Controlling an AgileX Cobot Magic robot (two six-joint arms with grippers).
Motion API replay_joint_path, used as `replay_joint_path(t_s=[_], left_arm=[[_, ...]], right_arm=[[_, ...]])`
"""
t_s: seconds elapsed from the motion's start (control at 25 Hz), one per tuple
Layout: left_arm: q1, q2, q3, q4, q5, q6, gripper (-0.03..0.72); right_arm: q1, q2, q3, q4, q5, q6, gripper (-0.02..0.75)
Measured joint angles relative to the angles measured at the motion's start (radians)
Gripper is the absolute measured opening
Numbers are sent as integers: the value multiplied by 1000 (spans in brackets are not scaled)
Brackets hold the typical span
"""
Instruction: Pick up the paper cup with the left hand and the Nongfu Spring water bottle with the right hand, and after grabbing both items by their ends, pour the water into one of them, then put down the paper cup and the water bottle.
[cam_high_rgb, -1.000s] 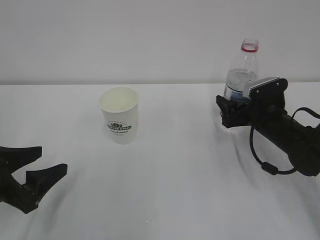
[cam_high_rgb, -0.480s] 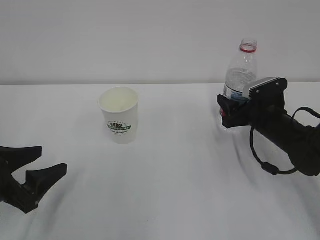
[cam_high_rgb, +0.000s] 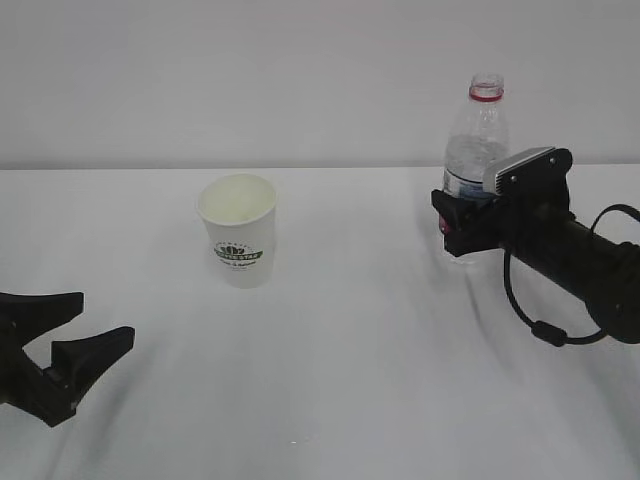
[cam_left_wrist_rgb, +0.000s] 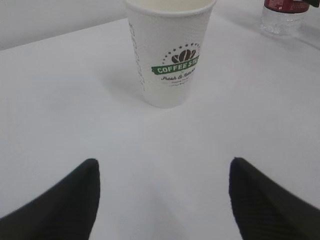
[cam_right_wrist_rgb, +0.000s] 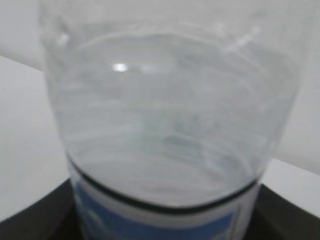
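Exterior view shows me the bottle sitting higher than a second ago, and the right gripper has closed on its lower half and raised it slightly. Water fills it to around mid-height. My left gripper hasn't moved, jaws spread, holding nothing. 1 cup stands upright ahead of it, looking empty.
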Motion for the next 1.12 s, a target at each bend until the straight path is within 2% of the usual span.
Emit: replay_joint_path(t_s=[0.44, 1.12], left_arm=[[0, 0, 0, 0, 0, 0, 587], [0, 0, 0, 11, -2, 0, 587]], right_arm=[[0, -156, 101, -4, 28, -2, 484], [0, -370, 414, -4, 17, -2, 484]])
